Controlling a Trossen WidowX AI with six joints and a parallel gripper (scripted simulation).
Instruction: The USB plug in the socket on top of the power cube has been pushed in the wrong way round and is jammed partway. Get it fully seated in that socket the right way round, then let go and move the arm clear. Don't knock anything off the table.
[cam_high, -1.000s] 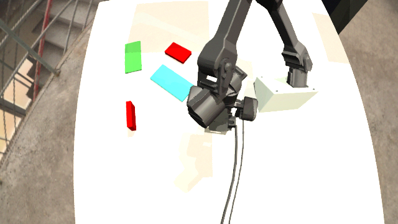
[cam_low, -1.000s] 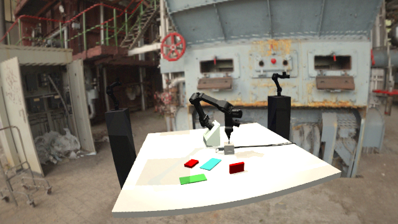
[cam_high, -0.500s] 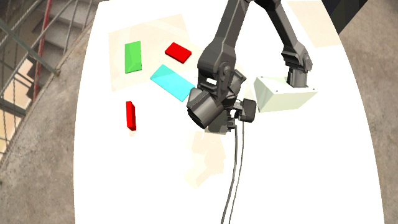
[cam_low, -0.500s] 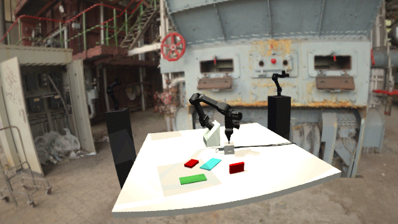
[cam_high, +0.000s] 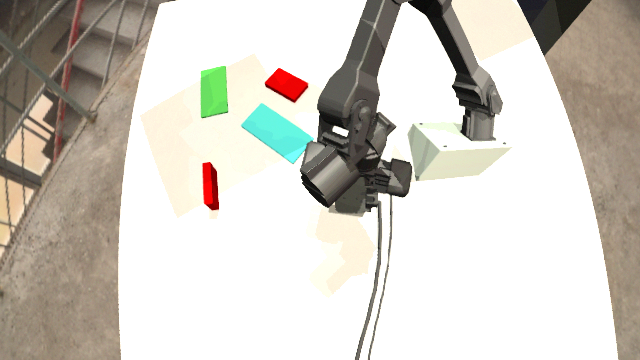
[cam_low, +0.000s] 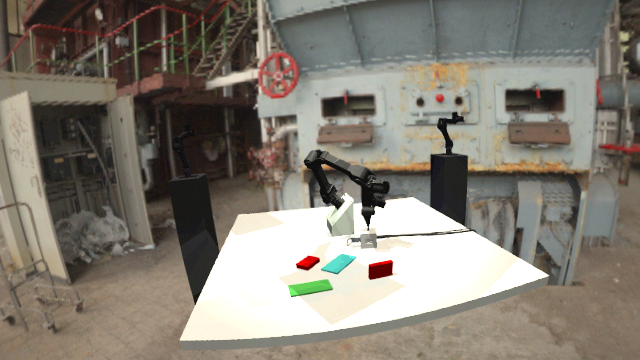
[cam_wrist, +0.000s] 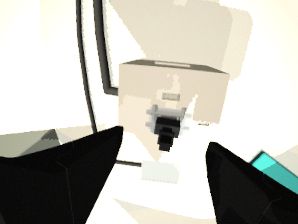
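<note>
The power cube (cam_low: 369, 243) (cam_wrist: 137, 82) stands on the table below the arm; the top view shows it mostly hidden. The USB plug, a small black body (cam_wrist: 166, 125) with pale grey parts around it, stands up from the cube's top in the wrist view. Its depth in the socket and which way round it is cannot be told. My gripper (cam_wrist: 165, 141) (cam_low: 369, 228) is partly open, pointing down over the cube. Its black fingers stand left and right of the plug, with a visible gap on each side.
Dark cables (cam_high: 378, 240) (cam_low: 425, 234) (cam_wrist: 101, 50) run from beside the cube. A small pale block (cam_wrist: 160, 172) with a thin lead is beside it. A cyan slab (cam_high: 277, 132) (cam_low: 339, 263) (cam_wrist: 275, 171), green slab (cam_high: 214, 92) (cam_low: 310, 288) and two red blocks (cam_high: 286, 84) (cam_high: 210, 186) lie or stand nearby.
</note>
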